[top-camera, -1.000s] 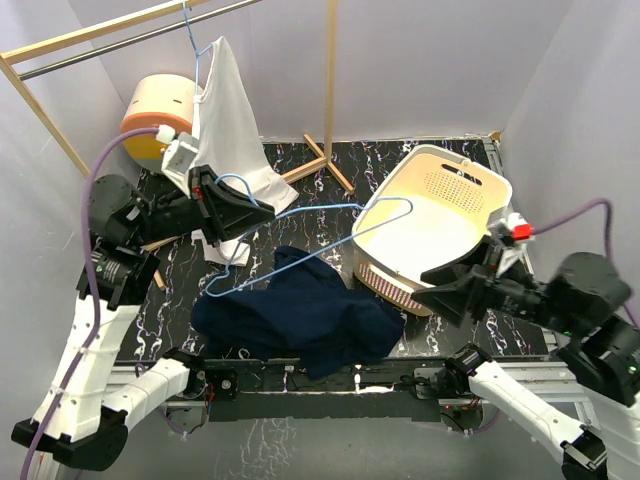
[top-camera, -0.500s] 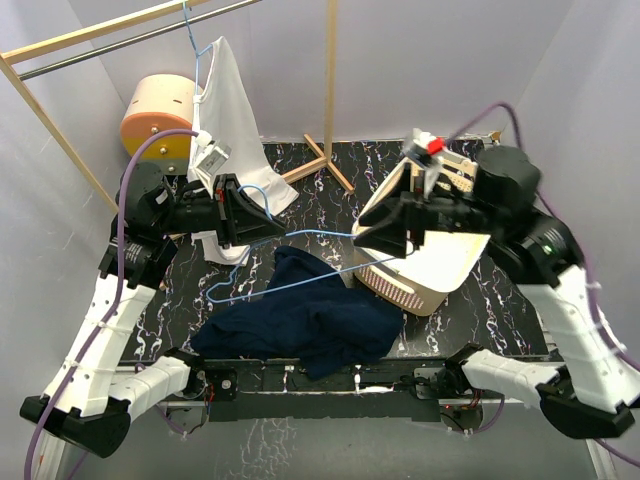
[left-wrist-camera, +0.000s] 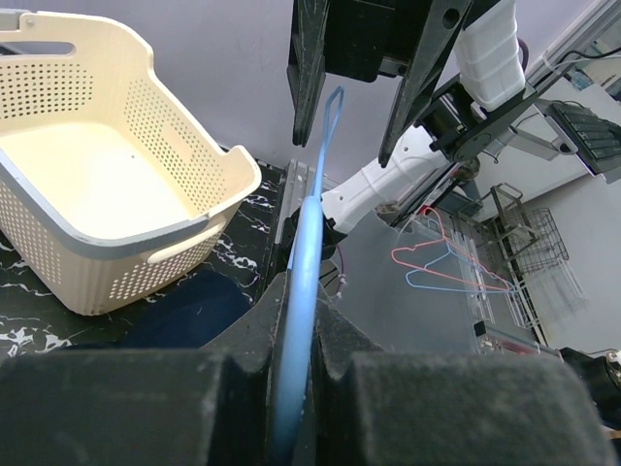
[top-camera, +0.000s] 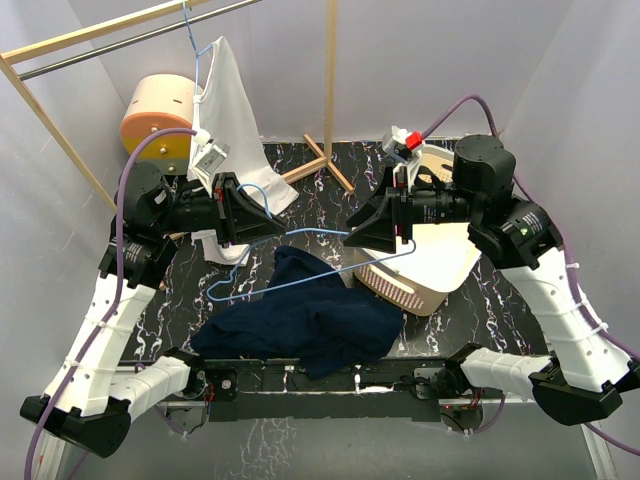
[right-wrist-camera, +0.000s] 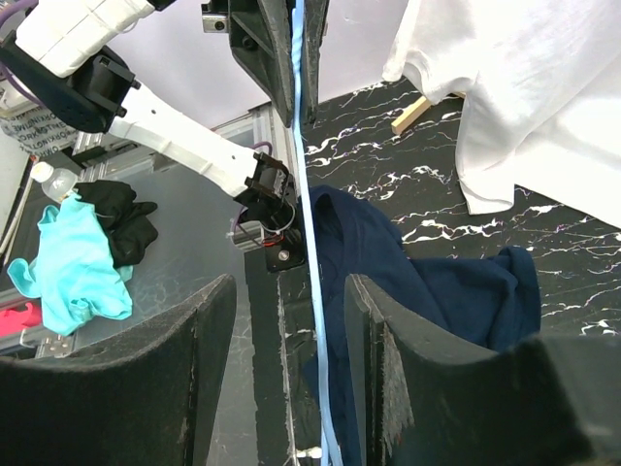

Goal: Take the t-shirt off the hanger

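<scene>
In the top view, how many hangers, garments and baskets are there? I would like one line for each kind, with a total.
Hangers: 2 (held blue hanger, in the left gripper; second blue hanger, inside the white t-shirt)
Garments: 2 (white t-shirt, navy t-shirt)
Baskets: 1 (cream basket)
Total: 5

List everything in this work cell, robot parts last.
black marbled table: one, black, under everything
wooden rack with metal rail: one, tan, back
white garment: one, white, hanging from the rail
orange-and-cream round drum: one, back left
cream perforated plastic basket: one, cream, table's right side
blue wire hanger: one, blue, raised over the table
navy t-shirt: one, dark blue, crumpled below the hanger
left gripper: black, shut on hanger
right gripper: black, open around hanger wire
</scene>
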`<state>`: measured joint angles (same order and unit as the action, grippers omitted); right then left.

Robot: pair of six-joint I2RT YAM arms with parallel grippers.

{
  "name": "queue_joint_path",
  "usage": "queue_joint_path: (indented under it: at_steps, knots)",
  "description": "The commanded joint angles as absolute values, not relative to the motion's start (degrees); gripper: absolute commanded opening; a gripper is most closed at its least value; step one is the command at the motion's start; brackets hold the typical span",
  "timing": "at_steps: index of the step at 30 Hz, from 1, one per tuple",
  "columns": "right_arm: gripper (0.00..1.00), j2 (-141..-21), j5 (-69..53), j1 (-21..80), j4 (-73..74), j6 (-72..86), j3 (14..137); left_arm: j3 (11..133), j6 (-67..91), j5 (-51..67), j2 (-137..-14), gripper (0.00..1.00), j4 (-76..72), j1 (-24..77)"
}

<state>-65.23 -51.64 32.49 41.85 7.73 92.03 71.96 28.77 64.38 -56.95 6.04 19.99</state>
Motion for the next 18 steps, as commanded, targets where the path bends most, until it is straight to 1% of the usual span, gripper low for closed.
queue_joint_path:
  at_steps: [1, 7, 9, 10, 12, 13, 15, 16, 17, 18]
  knots:
    - [0.50, -65.67, -52.75, 32.51, 39.15, 6.81, 92.97, 72.88, 30.37, 65.66, -56.96, 0.00, 2.75, 19.78]
    - [0.45, -67.21, -51.45, 32.99, 40.36, 6.03, 92.61, 73.70, 31.76, 65.45, -57.21, 0.00, 1.45, 19.78]
    - [0.40, -67.61, -50.92, 33.42, 40.95, 5.62, 92.70, 73.82, 32.21, 65.41, -57.39, 0.00, 0.88, 19.84]
    - [0.35, -67.74, -50.76, 33.55, 41.18, 5.40, 92.72, 73.84, 32.51, 65.45, -57.38, 0.00, 0.54, 19.82]
    - [0.14, -67.93, -50.11, 33.74, 41.35, 5.34, 92.80, 73.98, 32.77, 65.11, -57.54, 0.00, 0.27, 19.80]
    - [0.09, -67.89, -49.73, 33.79, 41.43, 5.28, 92.81, 74.07, 32.82, 64.94, -57.53, 0.00, 0.33, 19.84]
    - [0.08, -67.43, -47.84, 33.84, 41.42, 5.35, 92.85, 74.24, 32.55, 63.50, -57.44, 0.00, 0.94, 19.78]
    - [0.08, -67.04, -46.20, 33.84, 41.21, 5.78, 92.77, 74.47, 31.90, 61.78, -57.26, 0.10, 2.14, 19.80]
    - [0.08, -66.34, -43.91, 33.84, 40.92, 6.20, 92.62, 74.89, 30.66, 59.47, -57.06, 0.24, 4.07, 19.78]
    - [0.08, -65.63, -41.86, 33.84, 40.51, 6.58, 92.29, 75.52, 28.98, 56.90, -56.74, 0.44, 6.72, 19.82]
